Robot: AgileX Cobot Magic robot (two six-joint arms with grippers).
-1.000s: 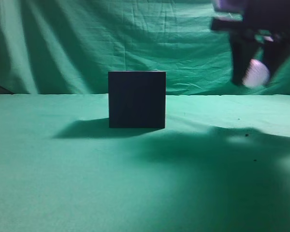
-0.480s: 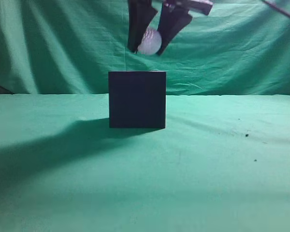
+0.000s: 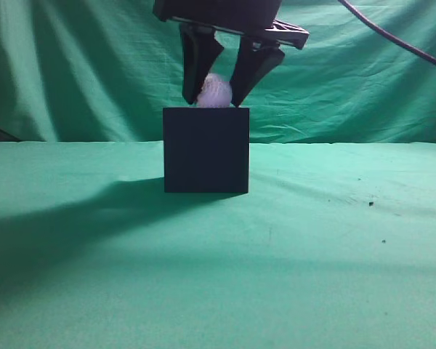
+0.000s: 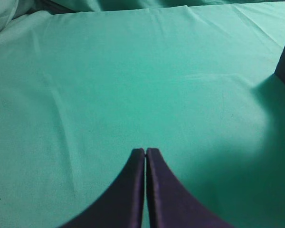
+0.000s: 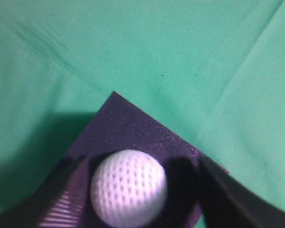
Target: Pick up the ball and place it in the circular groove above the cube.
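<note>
We note the left pincer at 6 o'clock in its wrist view, fingers pressed together with nothing between, low over the green bench. At centre the cube stands on the bench. At its 12 o'clock the right pincer brackets the ball, which sits at the cube's top face; whether the fingers touch it we cannot tell.

A creased green cloth hangs as backdrop behind the table, which is draped in matching green fabric under soft shadows.
</note>
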